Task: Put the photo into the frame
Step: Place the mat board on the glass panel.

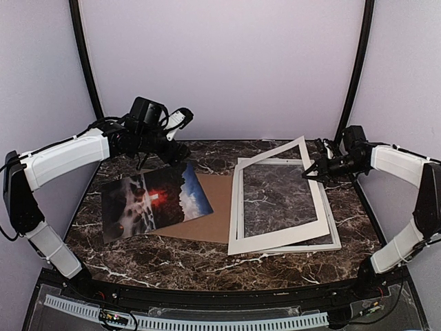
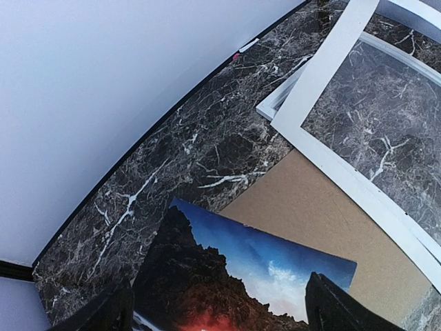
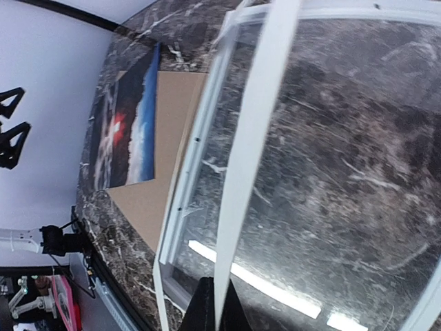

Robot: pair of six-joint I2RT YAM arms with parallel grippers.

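Your left fingers (image 2: pixel 331 307) hung wide apart over the glossy red-sun photo (image 1: pixel 155 200), lying on the brown backing board (image 1: pixel 213 214) beside the thin white frame (image 2: pixel 275 100). Right fingers (image 3: pixel 207 307) pinched the white mat board (image 3: pixel 256 138) up, probably clearing the frame.

The top view looks down from 6 o'clock across the whole desk (image 1: pixel 207 265), the left wrist view sits close over the photo (image 2: pixel 227 276) facing 2 o'clock, the right wrist view skims the white mat (image 3: pixel 258 138) facing 9 o'clock; all share the brown board (image 1: pixel 213 207).
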